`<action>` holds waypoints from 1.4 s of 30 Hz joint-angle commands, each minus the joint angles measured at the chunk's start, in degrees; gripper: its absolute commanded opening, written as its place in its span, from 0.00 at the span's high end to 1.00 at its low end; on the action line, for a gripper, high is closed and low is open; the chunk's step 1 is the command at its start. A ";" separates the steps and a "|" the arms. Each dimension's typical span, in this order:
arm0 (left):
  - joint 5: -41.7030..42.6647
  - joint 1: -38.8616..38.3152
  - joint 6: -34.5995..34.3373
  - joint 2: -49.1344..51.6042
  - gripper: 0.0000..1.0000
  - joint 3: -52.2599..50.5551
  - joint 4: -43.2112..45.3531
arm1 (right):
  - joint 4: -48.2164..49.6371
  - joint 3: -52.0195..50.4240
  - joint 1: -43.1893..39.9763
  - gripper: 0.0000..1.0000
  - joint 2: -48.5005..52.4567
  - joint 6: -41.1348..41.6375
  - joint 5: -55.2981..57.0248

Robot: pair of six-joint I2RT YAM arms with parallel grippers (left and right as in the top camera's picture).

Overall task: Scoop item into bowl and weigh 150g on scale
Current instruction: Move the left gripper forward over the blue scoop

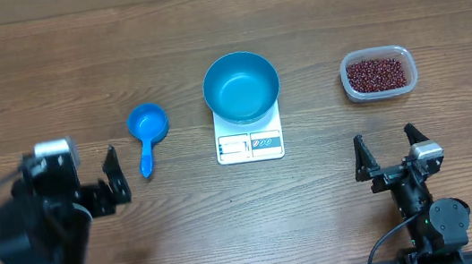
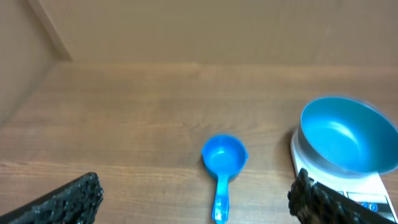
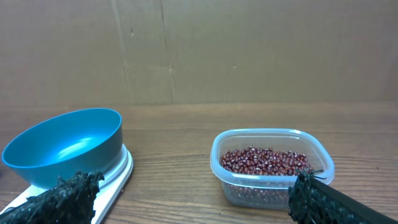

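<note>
The left gripper (image 1: 70,161) is held at the near left with its jaws spread wide and nothing between them, and the left arm (image 1: 39,251) behind it is seen as a blurred dark mass. The right gripper (image 1: 385,139) is likewise held wide and empty at the near right, pointed away from the base, with the right arm (image 1: 436,220) folded close behind it. In both wrist views only the dark, textured fingers (image 2: 68,202) are seen, one at each bottom corner.

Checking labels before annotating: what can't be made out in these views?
- Small white square scale: display digits too small overhead.
- Round bright blue bowl: right rim cut off by left wrist view's edge.
- Clear plastic tub of red-brown beans: near corner hidden by dark finger, right wrist view.
</note>
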 commanded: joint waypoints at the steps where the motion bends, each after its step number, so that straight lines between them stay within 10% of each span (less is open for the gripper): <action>1: -0.37 0.35 1.88 9.03 0.01 8.55 -5.01 | 0.22 -0.59 -0.20 0.00 -0.57 -0.50 0.31; 12: -0.33 0.22 2.23 38.42 0.00 28.02 -28.06 | 0.22 -0.59 -0.20 0.00 -0.57 -0.50 0.31; 42: 0.35 0.17 0.90 68.13 0.00 28.00 -11.89 | 0.22 -0.59 -0.20 0.00 -0.57 -0.50 0.31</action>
